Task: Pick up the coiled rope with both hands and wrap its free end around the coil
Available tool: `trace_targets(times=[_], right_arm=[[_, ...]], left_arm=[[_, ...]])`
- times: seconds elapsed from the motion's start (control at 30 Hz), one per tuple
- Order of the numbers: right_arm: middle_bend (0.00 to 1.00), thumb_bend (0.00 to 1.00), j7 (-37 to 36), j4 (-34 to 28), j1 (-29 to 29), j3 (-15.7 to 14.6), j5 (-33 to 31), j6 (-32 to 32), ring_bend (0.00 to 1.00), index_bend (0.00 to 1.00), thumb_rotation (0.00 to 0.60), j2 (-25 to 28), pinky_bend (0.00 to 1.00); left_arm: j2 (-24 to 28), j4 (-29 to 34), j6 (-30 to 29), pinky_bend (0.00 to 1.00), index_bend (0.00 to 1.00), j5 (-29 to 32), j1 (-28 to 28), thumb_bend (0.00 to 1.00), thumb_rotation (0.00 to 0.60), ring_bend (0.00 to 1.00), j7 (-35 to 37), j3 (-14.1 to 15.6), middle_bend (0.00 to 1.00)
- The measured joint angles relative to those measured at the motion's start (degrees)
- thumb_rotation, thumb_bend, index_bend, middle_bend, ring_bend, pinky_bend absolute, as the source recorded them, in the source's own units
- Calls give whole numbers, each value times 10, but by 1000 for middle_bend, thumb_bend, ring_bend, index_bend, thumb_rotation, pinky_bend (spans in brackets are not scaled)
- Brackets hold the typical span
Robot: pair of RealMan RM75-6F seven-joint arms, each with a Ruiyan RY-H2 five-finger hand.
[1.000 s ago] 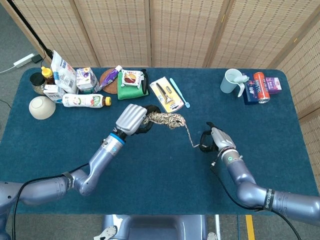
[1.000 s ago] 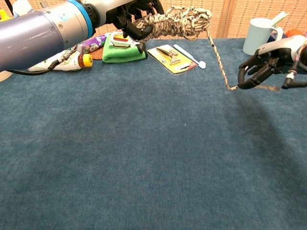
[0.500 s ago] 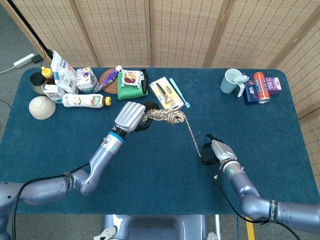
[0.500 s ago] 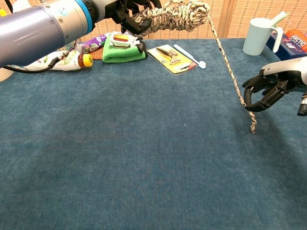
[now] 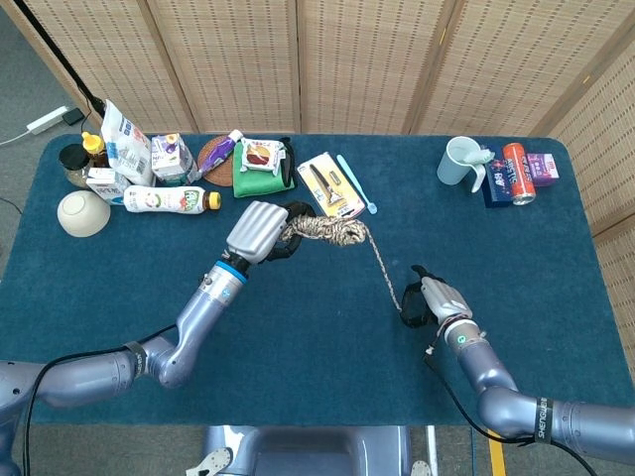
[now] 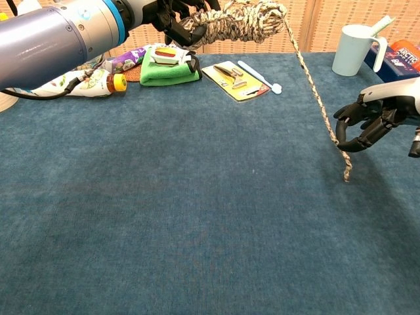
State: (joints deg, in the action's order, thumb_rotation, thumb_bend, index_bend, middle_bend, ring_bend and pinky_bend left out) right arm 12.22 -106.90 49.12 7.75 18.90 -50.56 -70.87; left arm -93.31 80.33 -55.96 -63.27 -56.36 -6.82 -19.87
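Note:
The coiled rope (image 5: 332, 232) (image 6: 239, 18), beige with dark flecks, hangs in the air above the blue table. My left hand (image 5: 260, 234) (image 6: 172, 16) grips its left end. From the coil's right end the free end (image 5: 385, 276) (image 6: 314, 92) runs taut down to my right hand (image 5: 433, 300) (image 6: 371, 122), which pinches it low over the cloth. A short tail (image 6: 346, 165) dangles below the fingers and touches the table.
Behind the coil lie a yellow tool card (image 5: 330, 185), a toothbrush (image 5: 356, 182) and a green cloth (image 5: 262, 168). Bottles, cartons and a bowl (image 5: 82, 212) crowd the far left. A mug (image 5: 459, 162) and a can (image 5: 518, 173) stand far right.
My right hand pulled the free end toward me and down, drawing the strand straight and taut. The left hand raised the coil slightly. Over the last half second little has moved.

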Motion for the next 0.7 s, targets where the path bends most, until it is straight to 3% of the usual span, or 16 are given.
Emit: trace_targets(times=[0.27,0.3,0.37,0.4,0.43,0.53,0.7], right_arm=[[0,536,-23,-4,-17,8,33,-1,0,661,600,7,0],[0,536,-24,-6,-19,9,37,-2,0,578,600,8,0],[0,507,-29,-11,-24,9,52,-1,0,286,600,11,0],[0,432,-32,-13,-26,9,60,1,0,119,600,12,0],[0,321,-35,-16,-30,8,74,3,0,20,600,15,0],[0,54,-43,-25,-42,9,112,2,0,0,600,23,0],[0,0,-53,-44,-59,11,159,-14,0,0,600,37,0]], left_arm=[[11,18,-9,650,569,-11,9,642,600,551,-2,7,459],[13,20,-11,650,569,-12,11,642,600,551,-2,8,459],[17,29,-15,650,569,-14,16,643,600,551,-3,11,459],[19,33,-16,650,569,-15,18,643,600,551,-3,12,459],[23,40,-19,650,569,-15,21,644,600,551,-4,13,459],[31,59,-27,650,569,-15,30,643,600,551,-7,16,459],[48,90,-42,650,569,-24,46,643,600,551,-12,25,459]])
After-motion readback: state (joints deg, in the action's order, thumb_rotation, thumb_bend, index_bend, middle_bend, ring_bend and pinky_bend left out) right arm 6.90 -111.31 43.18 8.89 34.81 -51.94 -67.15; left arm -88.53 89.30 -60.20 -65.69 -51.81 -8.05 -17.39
